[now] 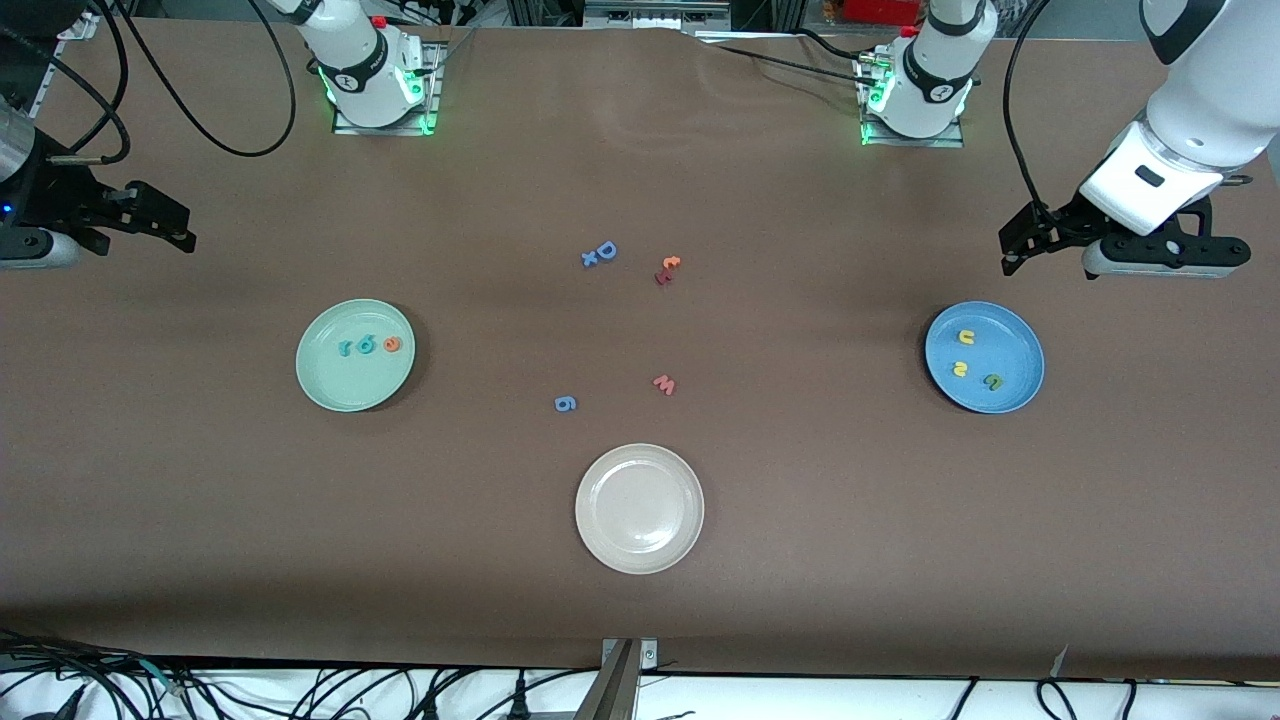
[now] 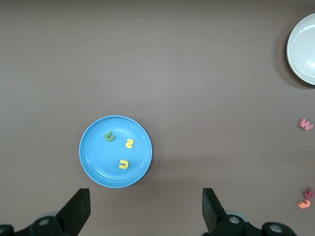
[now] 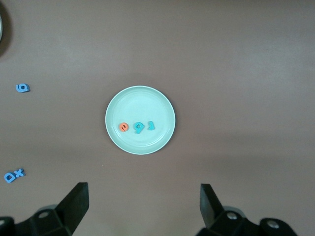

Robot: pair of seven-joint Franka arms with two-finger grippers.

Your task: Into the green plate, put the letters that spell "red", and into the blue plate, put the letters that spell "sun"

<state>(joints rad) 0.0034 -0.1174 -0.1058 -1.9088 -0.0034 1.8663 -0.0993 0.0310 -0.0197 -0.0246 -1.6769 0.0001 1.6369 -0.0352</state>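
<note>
The green plate (image 1: 350, 390) lies toward the right arm's end of the table and holds a teal "r" (image 1: 343, 349), a teal "6" (image 1: 365, 345) and an orange "e" (image 1: 392, 345). The blue plate (image 1: 1020, 350) lies toward the left arm's end with a yellow "u" (image 1: 966, 337), a yellow "s" (image 1: 959, 369) and a green "n" (image 1: 992, 381) in it. My left gripper (image 1: 1015, 248) hangs open and empty over bare table beside the blue plate (image 2: 93, 167). My right gripper (image 1: 170, 225) is open and empty over bare table beside the green plate (image 3: 142, 101).
A beige-white plate (image 1: 640, 540) sits nearest the front camera, mid-table. Loose letters lie in the middle: a blue "D" with an "x" (image 1: 600, 253), a red and orange pair (image 1: 667, 269), a pink "w" (image 1: 664, 384) and a blue "6" (image 1: 565, 403).
</note>
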